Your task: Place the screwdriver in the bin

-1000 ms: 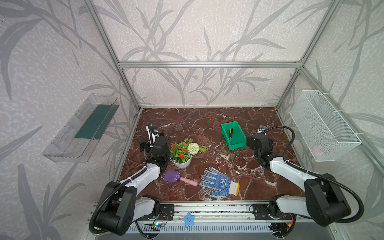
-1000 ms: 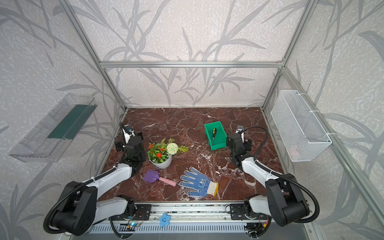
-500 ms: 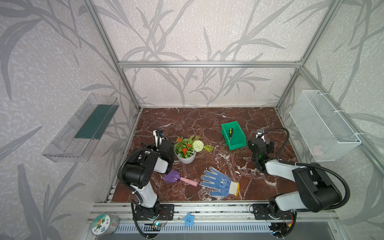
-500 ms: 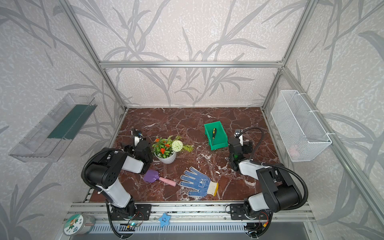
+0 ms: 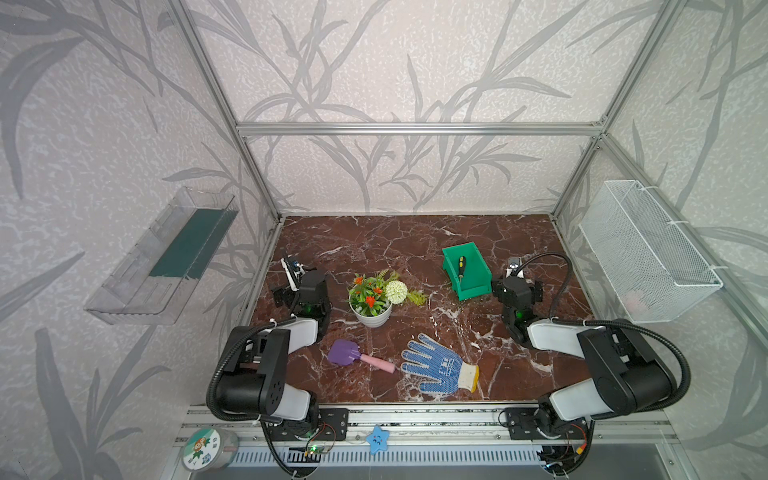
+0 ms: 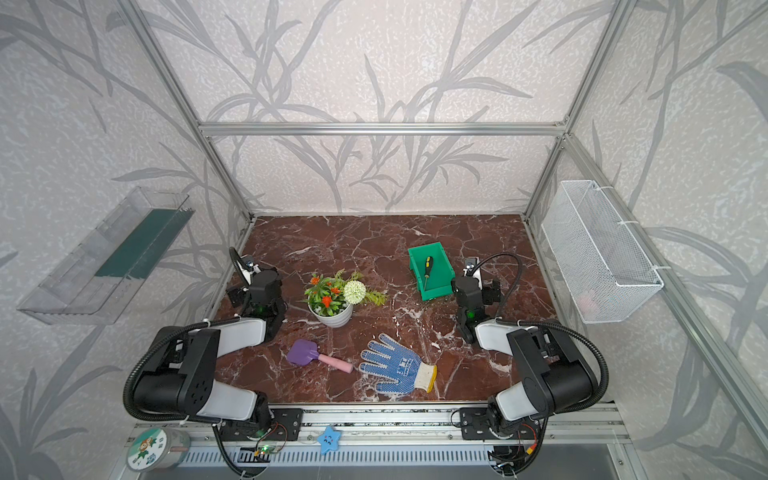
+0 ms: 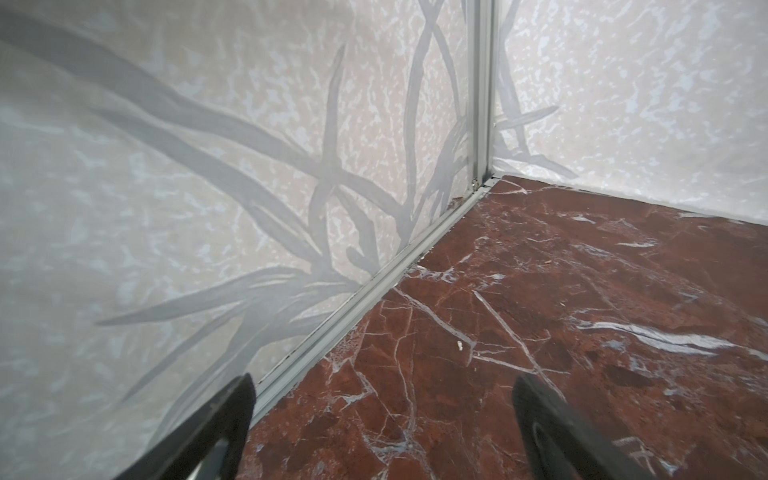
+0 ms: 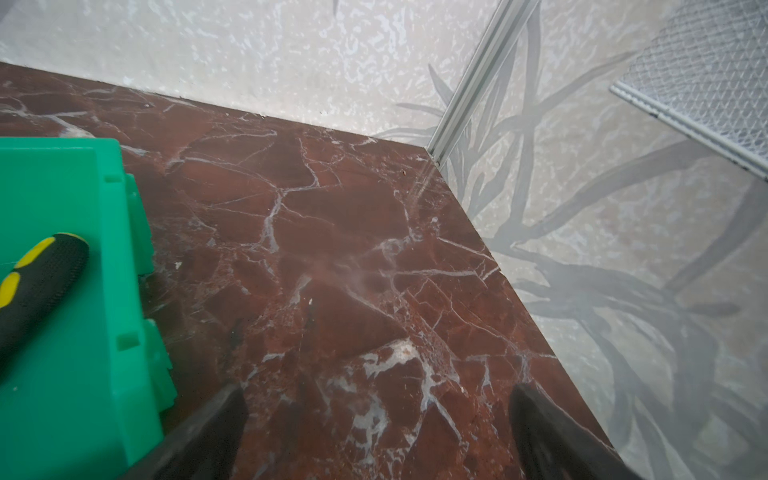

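Note:
The screwdriver (image 5: pixel 461 266) (image 6: pixel 427 268), black-handled with yellow accents, lies inside the green bin (image 5: pixel 474 287) (image 6: pixel 437 288) at the back right of the marble floor. In the right wrist view its handle (image 8: pixel 39 274) rests in the bin (image 8: pixel 83 374). My right gripper (image 5: pixel 515 287) (image 6: pixel 473 291) (image 8: pixel 378 415) sits just right of the bin, open and empty. My left gripper (image 5: pixel 302 289) (image 6: pixel 259 291) (image 7: pixel 382 407) is by the left wall, open over bare floor with nothing in it.
A white pot of flowers (image 5: pixel 371 309) stands mid-floor. A purple-and-pink toy shovel (image 5: pixel 357 358) and a blue dotted glove (image 5: pixel 438 368) lie near the front. A clear tray (image 5: pixel 162 257) hangs on the left wall, a white mesh basket (image 5: pixel 648 253) on the right.
Both arms are still reaching out over the floor, with both grippers staying low and open. The flower pot sits slightly further right than a second ago. A round tin has come into view at the front left.

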Robot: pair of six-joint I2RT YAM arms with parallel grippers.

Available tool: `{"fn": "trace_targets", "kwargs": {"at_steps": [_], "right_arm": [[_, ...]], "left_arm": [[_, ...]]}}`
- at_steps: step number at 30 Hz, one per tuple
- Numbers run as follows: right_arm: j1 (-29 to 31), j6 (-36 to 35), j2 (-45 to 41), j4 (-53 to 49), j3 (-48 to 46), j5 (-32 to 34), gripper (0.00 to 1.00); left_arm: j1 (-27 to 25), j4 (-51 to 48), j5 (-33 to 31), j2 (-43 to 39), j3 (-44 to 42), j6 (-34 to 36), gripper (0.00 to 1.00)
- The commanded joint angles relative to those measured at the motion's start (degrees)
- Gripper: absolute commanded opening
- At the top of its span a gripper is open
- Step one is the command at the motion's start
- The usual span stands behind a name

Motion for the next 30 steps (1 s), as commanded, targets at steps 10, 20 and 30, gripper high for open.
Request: {"fn": "trace_targets", "kwargs": {"at_steps": [10, 20, 30], "right_arm": [[-1.04, -0.99, -1.03, 4.22, -2.12, -5.78, 0.99], [-3.11, 0.31, -1.84, 3.44, -2.62, -10.56, 0.99], [-6.63, 2.30, 0.12, 6.27, -4.15, -18.57, 0.99]], "left_arm": [[-0.26, 5.94, 6.82, 0.92, -3.78, -2.01, 0.99], [-4.65, 21.85, 11.06, 4.95, -8.42, 7.24, 0.99], [-3.88, 24.05, 14.14, 4.67, -10.12, 6.49, 0.99]]}}
